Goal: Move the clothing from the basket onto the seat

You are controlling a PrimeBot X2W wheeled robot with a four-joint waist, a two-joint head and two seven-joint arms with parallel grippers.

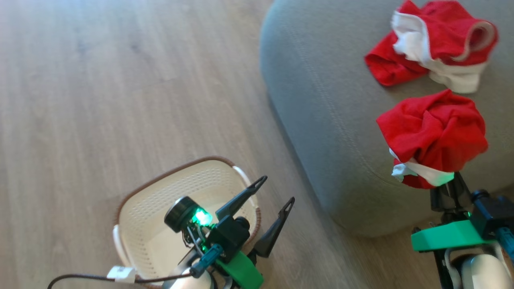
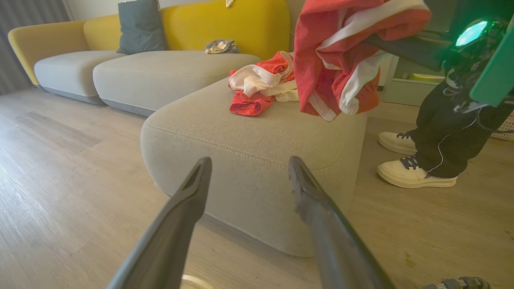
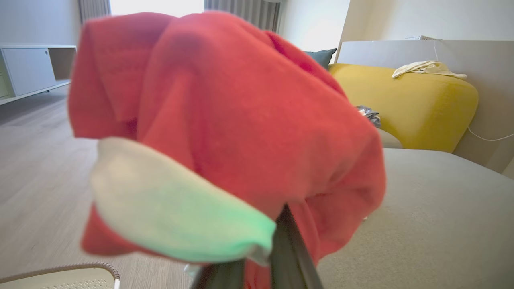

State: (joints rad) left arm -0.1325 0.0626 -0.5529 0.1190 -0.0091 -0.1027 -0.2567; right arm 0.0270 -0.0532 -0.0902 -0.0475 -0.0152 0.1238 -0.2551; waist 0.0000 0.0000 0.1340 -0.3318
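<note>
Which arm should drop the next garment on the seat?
Right. The right gripper is shut on the red garment, above the seat, beside the other garment lying there. The left gripper is open, unloaded, over the basket.

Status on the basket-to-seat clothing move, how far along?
Done: the first garment lies on the seat. In hand: the right gripper is shut on the second garment, held over the seat's near edge, not yet set down. The basket shows no clothing in its visible part; the left gripper hangs open above it. Left: lower and release the second garment.
</note>
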